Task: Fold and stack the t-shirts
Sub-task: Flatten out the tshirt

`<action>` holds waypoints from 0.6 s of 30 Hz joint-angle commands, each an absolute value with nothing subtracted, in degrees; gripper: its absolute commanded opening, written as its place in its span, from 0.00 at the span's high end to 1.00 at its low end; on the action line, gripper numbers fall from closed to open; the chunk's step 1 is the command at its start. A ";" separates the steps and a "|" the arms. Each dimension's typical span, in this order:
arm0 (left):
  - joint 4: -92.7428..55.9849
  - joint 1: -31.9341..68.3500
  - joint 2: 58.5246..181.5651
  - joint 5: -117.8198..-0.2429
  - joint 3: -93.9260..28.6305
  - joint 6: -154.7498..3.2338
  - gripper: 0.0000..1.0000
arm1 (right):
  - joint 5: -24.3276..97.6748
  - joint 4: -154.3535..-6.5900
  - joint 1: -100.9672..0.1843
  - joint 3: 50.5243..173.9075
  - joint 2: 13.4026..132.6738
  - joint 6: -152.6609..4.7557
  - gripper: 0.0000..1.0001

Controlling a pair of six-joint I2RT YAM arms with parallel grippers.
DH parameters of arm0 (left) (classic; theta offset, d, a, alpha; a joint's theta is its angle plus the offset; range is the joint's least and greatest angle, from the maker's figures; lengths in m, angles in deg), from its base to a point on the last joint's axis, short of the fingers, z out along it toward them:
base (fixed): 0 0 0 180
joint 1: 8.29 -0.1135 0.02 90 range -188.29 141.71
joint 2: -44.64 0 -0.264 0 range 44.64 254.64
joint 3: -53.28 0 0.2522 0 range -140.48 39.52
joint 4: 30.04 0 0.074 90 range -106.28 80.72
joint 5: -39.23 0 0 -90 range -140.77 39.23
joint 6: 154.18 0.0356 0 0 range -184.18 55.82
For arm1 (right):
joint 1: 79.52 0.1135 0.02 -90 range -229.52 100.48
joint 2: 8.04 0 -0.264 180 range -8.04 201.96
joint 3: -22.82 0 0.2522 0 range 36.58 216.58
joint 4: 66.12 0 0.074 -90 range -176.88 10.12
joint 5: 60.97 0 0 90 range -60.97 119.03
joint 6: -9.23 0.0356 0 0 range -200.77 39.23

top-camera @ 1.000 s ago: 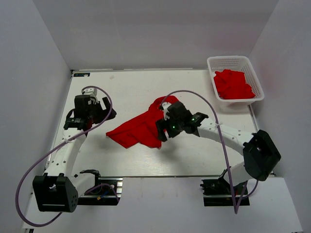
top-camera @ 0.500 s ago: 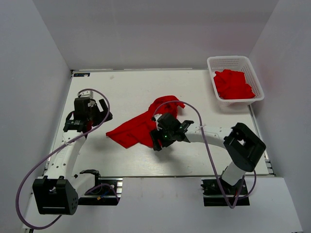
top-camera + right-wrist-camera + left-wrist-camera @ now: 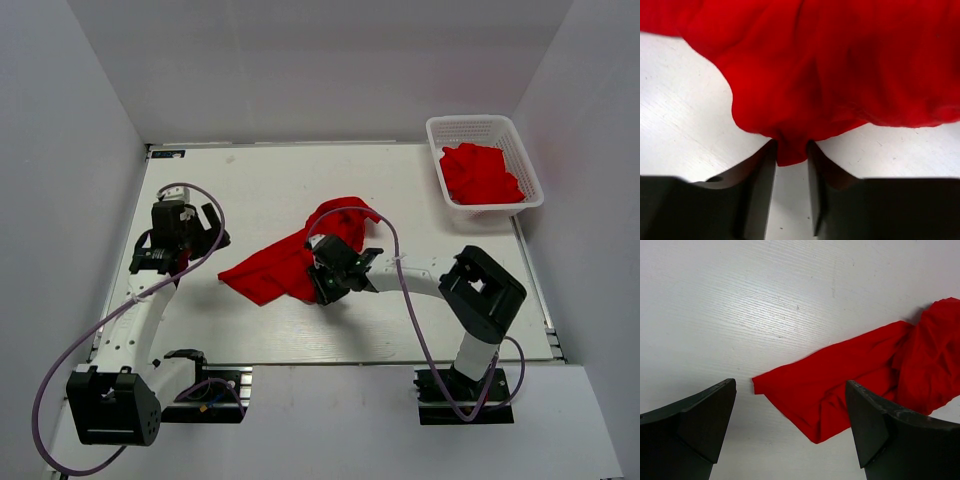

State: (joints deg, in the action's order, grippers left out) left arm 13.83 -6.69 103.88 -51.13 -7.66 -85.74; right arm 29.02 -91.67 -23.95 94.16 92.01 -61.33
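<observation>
A crumpled red t-shirt (image 3: 270, 268) lies spread on the middle of the white table (image 3: 260, 180). My right gripper (image 3: 320, 284) is low at its right near edge. In the right wrist view a small fold of the t-shirt (image 3: 830, 65) is pinched between the two fingers of that gripper (image 3: 791, 148), both pads touching the cloth. My left gripper (image 3: 216, 228) hovers left of the shirt with its jaws wide apart. In the left wrist view the t-shirt's left corner (image 3: 840, 375) lies below this gripper (image 3: 790, 385), untouched.
A white lattice basket (image 3: 437, 130) stands at the back right corner with more red t-shirts (image 3: 480, 175) heaped inside. Grey walls close in the table on three sides. Purple cables loop from both arms.
My right arm swung left and down to the shirt's near edge, and its jaws narrowed onto a fold of cloth. The left arm barely moved and stayed open.
</observation>
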 commanded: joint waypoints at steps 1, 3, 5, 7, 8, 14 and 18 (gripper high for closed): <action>13.96 -7.50 103.00 -49.45 -6.71 -87.81 0.00 | 26.14 -91.82 -23.45 96.17 92.59 -60.90 0.65; 13.96 -7.50 103.61 -48.92 -5.49 -88.87 0.00 | 26.13 -91.83 -23.27 95.65 91.98 -60.82 0.84; 12.74 -8.02 105.36 -49.71 -4.00 -91.07 0.02 | 26.13 -92.09 -23.53 94.77 90.84 -60.81 0.97; 11.86 -8.03 106.51 -50.76 -2.67 -92.47 0.05 | 25.87 -93.23 -23.53 94.68 89.87 -60.55 1.00; 11.33 -8.55 107.04 -51.29 -1.27 -93.87 0.06 | 25.43 -93.84 -23.36 94.50 87.69 -60.64 1.00; 3.00 -9.08 107.83 -56.82 6.99 -98.89 0.14 | 24.02 -96.22 -23.88 93.18 78.19 -60.38 1.00; 0.87 -9.08 109.24 -58.07 8.93 -99.60 0.16 | 22.98 -98.59 -23.88 94.15 74.67 -60.90 1.00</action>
